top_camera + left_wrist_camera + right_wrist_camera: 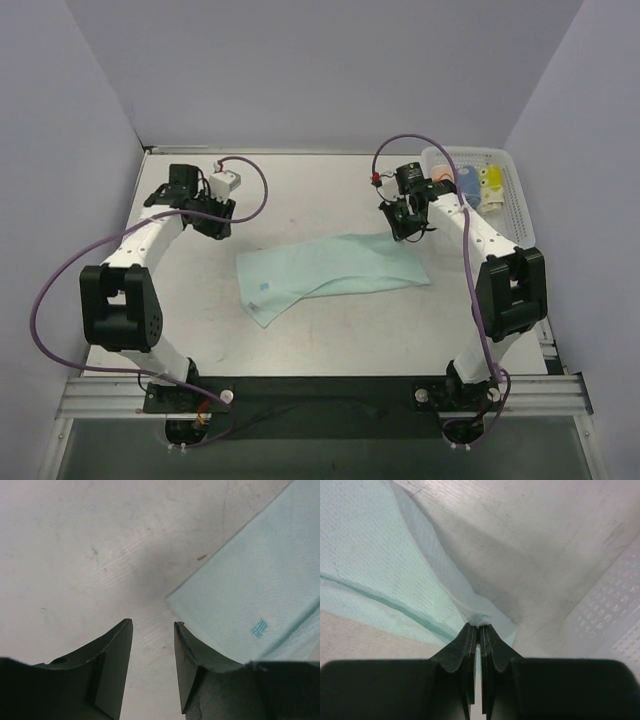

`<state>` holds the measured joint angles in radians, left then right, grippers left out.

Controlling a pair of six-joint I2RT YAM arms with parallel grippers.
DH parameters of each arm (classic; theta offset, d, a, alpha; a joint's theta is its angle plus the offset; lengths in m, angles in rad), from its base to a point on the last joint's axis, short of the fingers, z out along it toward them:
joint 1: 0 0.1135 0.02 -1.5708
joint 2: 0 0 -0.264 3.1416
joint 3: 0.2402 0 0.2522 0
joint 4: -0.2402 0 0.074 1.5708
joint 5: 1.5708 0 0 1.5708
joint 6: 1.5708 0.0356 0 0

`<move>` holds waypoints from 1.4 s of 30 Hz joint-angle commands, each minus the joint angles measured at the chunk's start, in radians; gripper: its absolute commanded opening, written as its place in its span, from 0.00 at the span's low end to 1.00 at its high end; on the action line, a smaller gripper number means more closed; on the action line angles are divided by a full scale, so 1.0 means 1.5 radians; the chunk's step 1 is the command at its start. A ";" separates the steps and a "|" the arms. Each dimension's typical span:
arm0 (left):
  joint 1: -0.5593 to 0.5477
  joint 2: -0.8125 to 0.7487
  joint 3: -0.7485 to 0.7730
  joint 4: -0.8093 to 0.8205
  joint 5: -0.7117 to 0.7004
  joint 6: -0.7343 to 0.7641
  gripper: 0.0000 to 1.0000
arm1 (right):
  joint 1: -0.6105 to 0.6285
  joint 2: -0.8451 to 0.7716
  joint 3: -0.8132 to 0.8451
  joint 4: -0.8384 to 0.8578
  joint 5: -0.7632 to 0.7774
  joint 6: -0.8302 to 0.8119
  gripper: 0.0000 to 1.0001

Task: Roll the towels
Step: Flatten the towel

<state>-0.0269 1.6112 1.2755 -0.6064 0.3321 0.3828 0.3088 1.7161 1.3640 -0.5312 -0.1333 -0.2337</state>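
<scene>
A pale mint-green towel (330, 271) lies folded lengthwise across the middle of the table, with a small blue print near its left end (258, 628). My right gripper (405, 226) is shut on the towel's far right corner (481, 618) and lifts it a little off the table. My left gripper (216, 222) is open and empty above bare table, to the left of the towel's far left corner (172, 599). Rolled towels, white-with-orange (441, 184), blue (467, 180) and yellow (490, 181), lie in the basket.
A white slotted plastic basket (515, 200) stands at the back right, right next to my right arm; its wall shows in the right wrist view (605, 610). A small white box (225, 183) with a purple cable is mounted on my left wrist.
</scene>
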 commanded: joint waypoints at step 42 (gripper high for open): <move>-0.064 -0.238 -0.107 -0.032 -0.097 -0.017 0.00 | -0.057 -0.207 -0.093 -0.050 -0.133 -0.053 0.00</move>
<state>-0.1276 1.3621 1.1572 -0.6098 0.1421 0.3176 0.2176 1.4986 1.2625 -0.5529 -0.2733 -0.2642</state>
